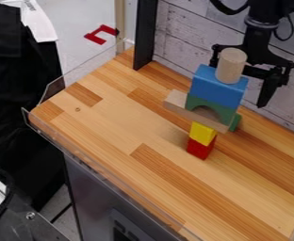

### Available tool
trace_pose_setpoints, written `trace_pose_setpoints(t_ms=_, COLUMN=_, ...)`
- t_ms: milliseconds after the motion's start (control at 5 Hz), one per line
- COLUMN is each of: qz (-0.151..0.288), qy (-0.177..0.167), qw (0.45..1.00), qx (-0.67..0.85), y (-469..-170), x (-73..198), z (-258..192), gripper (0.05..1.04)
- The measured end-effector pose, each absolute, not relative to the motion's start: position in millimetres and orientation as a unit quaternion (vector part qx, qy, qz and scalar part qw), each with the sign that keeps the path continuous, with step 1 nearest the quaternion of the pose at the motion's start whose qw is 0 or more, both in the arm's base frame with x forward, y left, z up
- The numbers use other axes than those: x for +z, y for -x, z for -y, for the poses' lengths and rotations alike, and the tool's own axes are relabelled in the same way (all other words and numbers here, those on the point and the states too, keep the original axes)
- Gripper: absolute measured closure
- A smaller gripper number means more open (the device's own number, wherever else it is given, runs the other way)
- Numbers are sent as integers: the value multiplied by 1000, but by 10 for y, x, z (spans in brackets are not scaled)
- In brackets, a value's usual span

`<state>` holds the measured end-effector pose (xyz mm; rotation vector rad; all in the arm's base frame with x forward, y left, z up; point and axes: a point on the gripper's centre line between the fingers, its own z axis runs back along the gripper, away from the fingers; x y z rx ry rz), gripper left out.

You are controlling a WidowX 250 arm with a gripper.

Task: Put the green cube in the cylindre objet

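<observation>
On the wooden surface (pixel 118 127), close to the pale plank wall (pixel 181 35), a tower of blocks stands with nothing put inside anything; red block (pixel 200 149) at the bottom, yellow block (pixel 203 132) on it, then a plain wooden plank (pixel 186 111) laid across; above that sits a green arch (pixel 220 107), a blue block (pixel 218 87) on the arch, and a wooden cylinder (pixel 231 66) upright at the very top.

The claw (pixel 246 84) hangs behind the upper part of the tower; it looks wide, one finger (pixel 268 90) pointing down to the right of the blue block, the other side spread out beyond the cylinder and partly hidden by the blocks; I see nothing held in it.

As for the green cube, I can't pick one out for certain; a green piece (pixel 236 123) peeks out by the right end of the plank, mostly hidden, and I can't tell its shape or what it rests on.

By my reckoning the job is still at its start; finding the right green block, gripping it and bringing it to the cylinder are all left, and the cylinder shows no opening that I can make out; any nudge could topple the tower.
</observation>
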<state>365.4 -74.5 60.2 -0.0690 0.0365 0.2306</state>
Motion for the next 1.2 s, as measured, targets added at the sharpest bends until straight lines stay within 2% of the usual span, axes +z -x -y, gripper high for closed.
trace_pose_setpoints(t_ms=200, qz=-45, qy=27, qw=992, qx=115, y=-3592, x=419, z=740, gripper=84)
trace_pose_setpoints(t_ms=800, qz=-27, qy=35, qw=993, qx=112, y=-3599, x=300, z=746, gripper=83)
trace_pose_setpoints(t_ms=1200, qz=-21, qy=38, qw=994, qx=102, y=-3717, x=219, z=767, gripper=83)
